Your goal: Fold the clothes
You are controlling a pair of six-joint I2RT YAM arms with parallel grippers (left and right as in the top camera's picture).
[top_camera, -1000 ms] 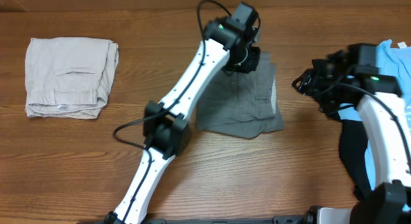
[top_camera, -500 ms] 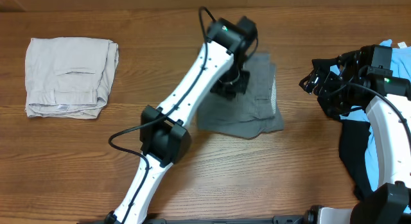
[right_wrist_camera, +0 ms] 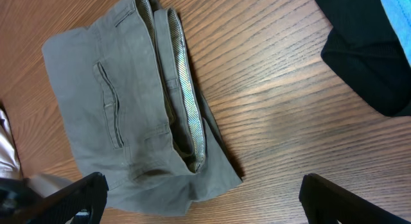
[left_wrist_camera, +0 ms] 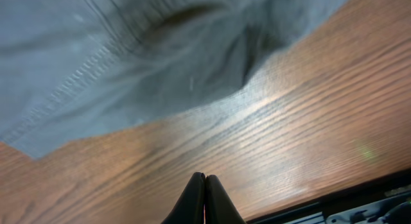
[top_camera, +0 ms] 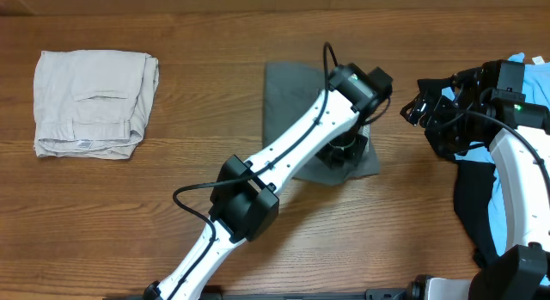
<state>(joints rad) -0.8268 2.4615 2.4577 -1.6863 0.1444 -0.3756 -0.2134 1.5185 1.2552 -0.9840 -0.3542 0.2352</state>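
Note:
The grey shorts (top_camera: 292, 102) lie folded at the table's middle. In the right wrist view (right_wrist_camera: 122, 115) they show a slit back pocket and a lined waistband. My left gripper (top_camera: 342, 152) hovers over the shorts' near right corner. In the left wrist view its fingertips (left_wrist_camera: 205, 189) are shut and empty, just above bare wood beside the shorts' edge (left_wrist_camera: 128, 63). My right gripper (top_camera: 418, 111) is open and empty to the right of the shorts; it also shows in the right wrist view (right_wrist_camera: 205, 205), above the wood.
Folded beige shorts (top_camera: 94, 102) lie at the far left. A light-blue T-shirt (top_camera: 526, 76) and a black garment (top_camera: 471, 205) are heaped at the right edge; the black garment also shows in the right wrist view (right_wrist_camera: 372, 51).
My left gripper has swung from the shorts' far edge to their near right corner, uncovering the far left part. The right arm has shifted slightly right.

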